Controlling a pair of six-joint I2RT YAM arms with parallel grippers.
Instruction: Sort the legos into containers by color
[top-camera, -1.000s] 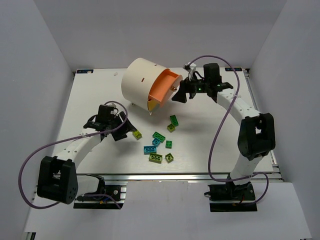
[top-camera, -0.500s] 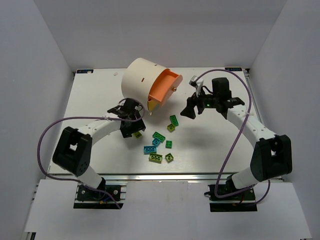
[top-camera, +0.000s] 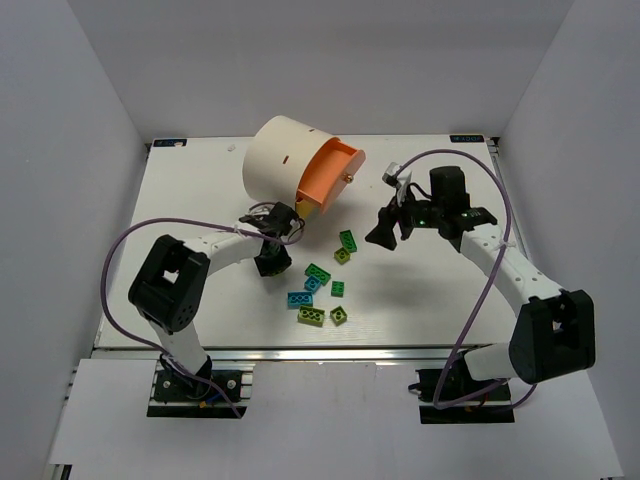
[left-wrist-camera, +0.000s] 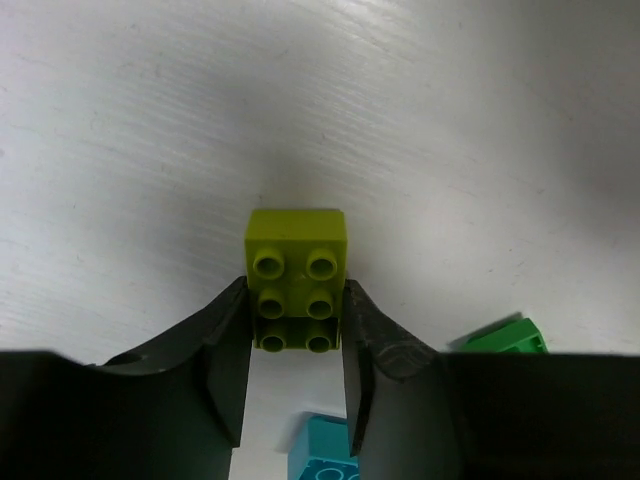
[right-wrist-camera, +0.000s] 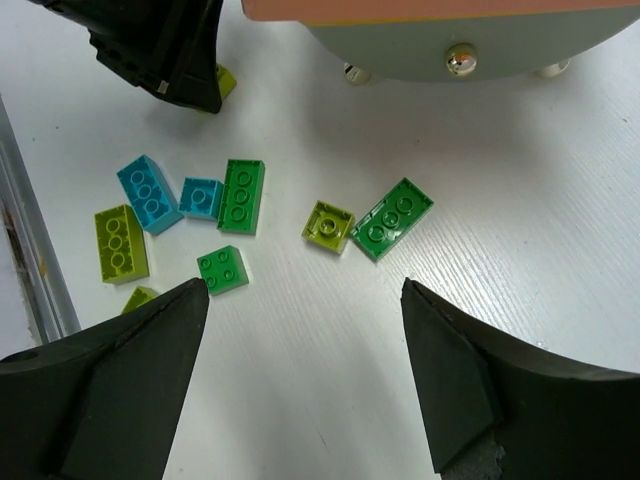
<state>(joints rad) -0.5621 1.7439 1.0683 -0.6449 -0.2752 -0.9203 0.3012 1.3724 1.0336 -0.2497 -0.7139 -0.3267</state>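
Note:
The cream drum (top-camera: 280, 160) lies at the table's back with its orange drawer (top-camera: 330, 175) pulled open. My left gripper (top-camera: 272, 262) is shut on a yellow-green brick (left-wrist-camera: 297, 290), its two fingers against the brick's sides, low at the table. My right gripper (top-camera: 385, 232) is open and empty above the table, right of the brick pile. Below it lie a dark green brick (right-wrist-camera: 392, 218), an upturned yellow-green brick (right-wrist-camera: 328, 225), a long dark green brick (right-wrist-camera: 241, 195), cyan bricks (right-wrist-camera: 147, 193), a small green brick (right-wrist-camera: 222, 269) and a yellow-green brick (right-wrist-camera: 120, 242).
The olive-grey drawer front with its brass knob (right-wrist-camera: 460, 58) shows at the top of the right wrist view. The left gripper body (right-wrist-camera: 160, 45) is at its top left. The table's near edge rail (top-camera: 330, 350) runs along the left of that view. White walls stand on three sides.
My left gripper moved down to the yellow-green brick and is now shut on it. My right gripper left the orange drawer's knob and moved toward the table's near edge.

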